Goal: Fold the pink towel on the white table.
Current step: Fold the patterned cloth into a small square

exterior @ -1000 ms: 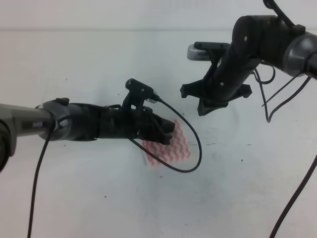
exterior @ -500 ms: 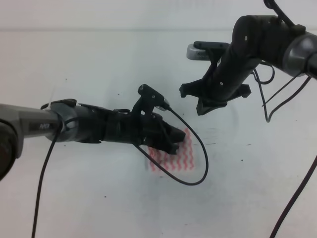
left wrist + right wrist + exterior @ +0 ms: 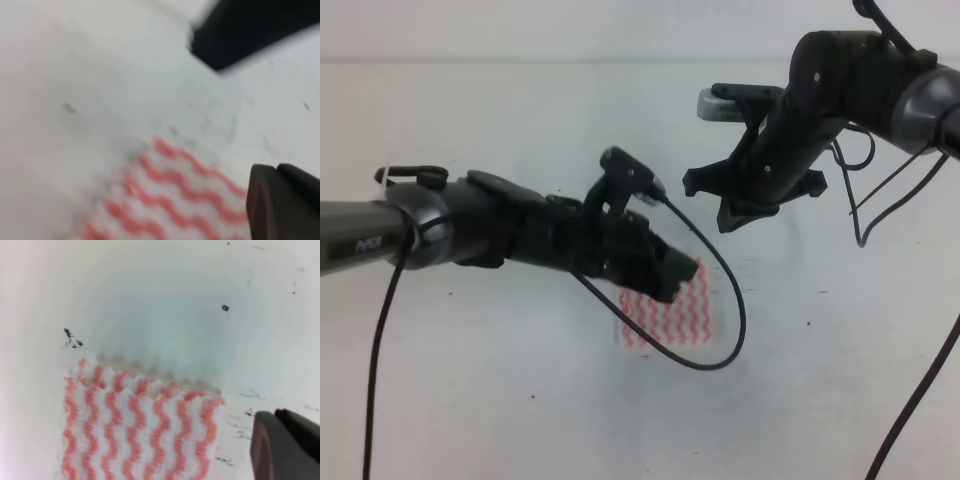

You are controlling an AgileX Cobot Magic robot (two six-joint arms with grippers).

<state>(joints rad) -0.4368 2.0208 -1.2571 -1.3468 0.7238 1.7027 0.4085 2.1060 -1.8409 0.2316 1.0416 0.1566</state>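
At centre of white table (image 3: 500, 400) pink towel (image 3: 670, 318) lies flat as compact rectangle, looks already folded; I read task as near done. Left gripper (image 3: 672, 272) above towel's far part, not gripping cloth, fingers spread as wrist view suggests, likely clear of cloth. Right gripper (image 3: 745, 205) parked high, well apart from towel, holds nothing; I cannot tell finger state
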